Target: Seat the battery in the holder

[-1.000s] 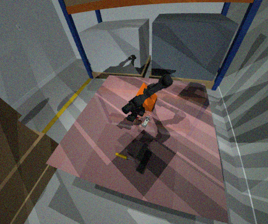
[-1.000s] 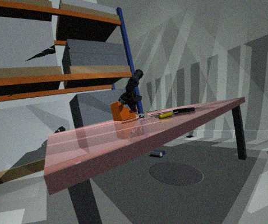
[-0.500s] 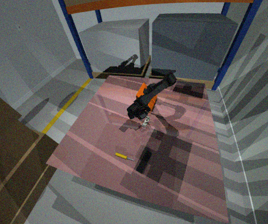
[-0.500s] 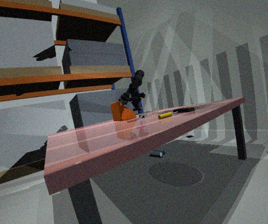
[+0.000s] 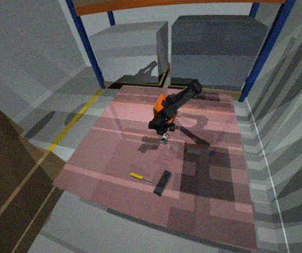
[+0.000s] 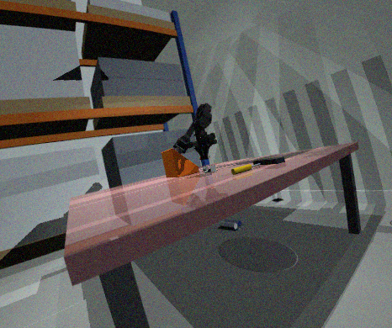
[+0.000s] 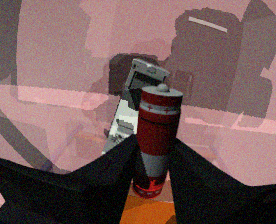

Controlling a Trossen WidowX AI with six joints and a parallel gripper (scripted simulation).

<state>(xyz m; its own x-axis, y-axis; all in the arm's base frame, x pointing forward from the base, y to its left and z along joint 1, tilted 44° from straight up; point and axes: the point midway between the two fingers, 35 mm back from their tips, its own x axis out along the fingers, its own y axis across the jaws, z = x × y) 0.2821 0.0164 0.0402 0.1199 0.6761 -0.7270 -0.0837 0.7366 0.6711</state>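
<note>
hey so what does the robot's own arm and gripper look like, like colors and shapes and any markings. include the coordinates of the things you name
The arm (image 5: 181, 101) (image 6: 203, 119) is black all over, with chunky links and bulky joints. The gripper (image 7: 153, 141) has two matte black fingers, broad at the back and tapering toward their tips. I can't make out any cables or markings on either.

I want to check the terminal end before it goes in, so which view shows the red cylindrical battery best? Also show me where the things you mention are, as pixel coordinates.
The wrist view: the red cylindrical battery (image 7: 159, 122) is large there, its raised metal terminal visible between black fingers. In the top and exterior views, I can't make it out clearly.
</note>
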